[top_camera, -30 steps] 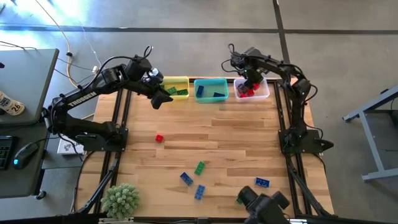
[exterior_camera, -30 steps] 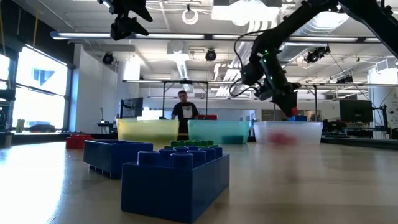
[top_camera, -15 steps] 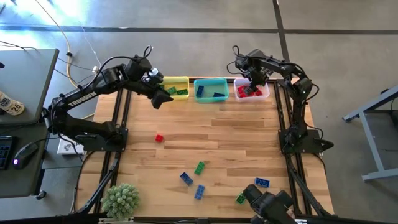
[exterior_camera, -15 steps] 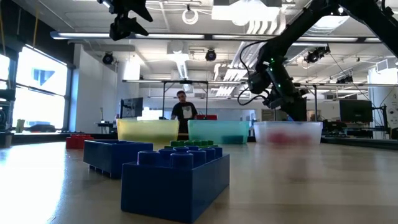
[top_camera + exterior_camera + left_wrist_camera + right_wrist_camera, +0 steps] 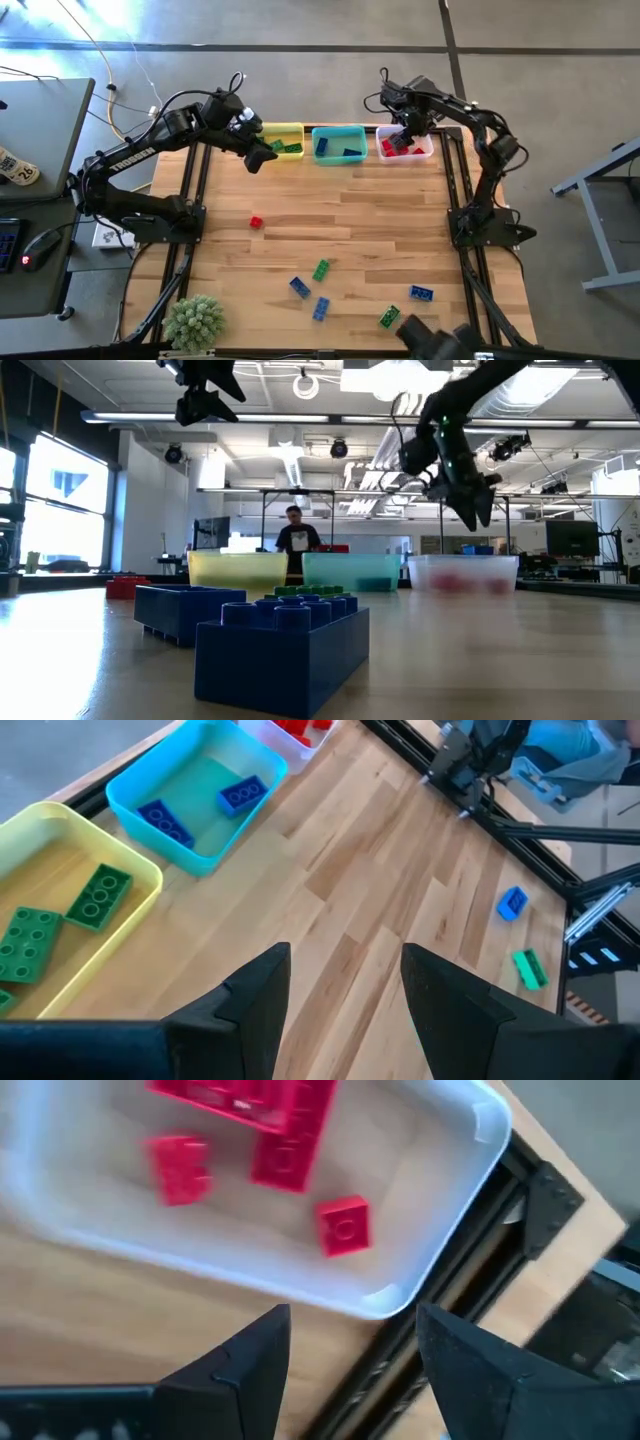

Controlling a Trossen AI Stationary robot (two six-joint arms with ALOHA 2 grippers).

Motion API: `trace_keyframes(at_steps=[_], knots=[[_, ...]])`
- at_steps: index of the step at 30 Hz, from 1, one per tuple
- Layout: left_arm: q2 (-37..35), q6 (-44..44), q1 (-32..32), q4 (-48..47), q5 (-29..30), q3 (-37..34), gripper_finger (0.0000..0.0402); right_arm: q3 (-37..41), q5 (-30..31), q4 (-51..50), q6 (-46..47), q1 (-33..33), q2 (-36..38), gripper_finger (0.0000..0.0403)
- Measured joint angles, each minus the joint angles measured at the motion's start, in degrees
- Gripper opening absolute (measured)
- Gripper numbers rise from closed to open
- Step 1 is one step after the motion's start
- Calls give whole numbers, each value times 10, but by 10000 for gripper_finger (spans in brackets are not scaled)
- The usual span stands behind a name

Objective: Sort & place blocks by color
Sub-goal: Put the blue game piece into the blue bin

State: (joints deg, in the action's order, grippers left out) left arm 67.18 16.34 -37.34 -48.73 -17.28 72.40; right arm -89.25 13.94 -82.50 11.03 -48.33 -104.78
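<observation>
Now both arms hang over the bins lined along the table's point(image 5: 400, 230) far edge.
Right gripper point(image 5: 408, 128) above the clear bin point(image 5: 428, 148) of red blocks point(image 5: 290, 1125), fingers apart, empty; left gripper point(image 5: 262, 155) by the yellow bin point(image 5: 283, 130), open, empty; loose blocks point(image 5: 321, 269) near the front edge.

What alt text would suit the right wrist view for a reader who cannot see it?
The right gripper, fingers open and holding nothing, hangs above the clear plastic bin, which sits on the wooden table and contains several red studded toy bricks. A black metal frame rail runs beside the bin.
</observation>
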Motion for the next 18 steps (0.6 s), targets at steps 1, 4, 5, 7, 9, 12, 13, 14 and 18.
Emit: trace_keyframes(at_steps=[1, 4, 5, 7, 9, 12, 13, 14, 18], knots=[[0, 0, 0, 0, 0, 0, 182, 0, -12, 0, 13, 7, 14, 204], [0, 0, 0, 0, 0, 0, 182, 0, -53, 0, 53, 32, 56, 204], [0, 0, 0, 0, -1, 0, 182, 0, -62, 0, 67, 43, 69, 204], [0, 0, 0, 0, -1, 0, 182, 0, -81, -1, 93, 62, 93, 204], [0, 0, 0, 0, 0, 0, 182, 0, -93, -1, 117, 84, 116, 204], [0, -13, 0, -1, 5, 0, 182, 0, -104, -1, 156, 120, 146, 204], [0, -27, 0, -4, 6, 0, 182, 0, -108, -1, 170, 131, 154, 204], [0, -43, 0, -13, 6, 0, 182, 0, -108, -1, 182, 142, 162, 204], [0, -80, 0, -54, 8, 0, 182, 0, -109, -3, 235, 189, 185, 204]])
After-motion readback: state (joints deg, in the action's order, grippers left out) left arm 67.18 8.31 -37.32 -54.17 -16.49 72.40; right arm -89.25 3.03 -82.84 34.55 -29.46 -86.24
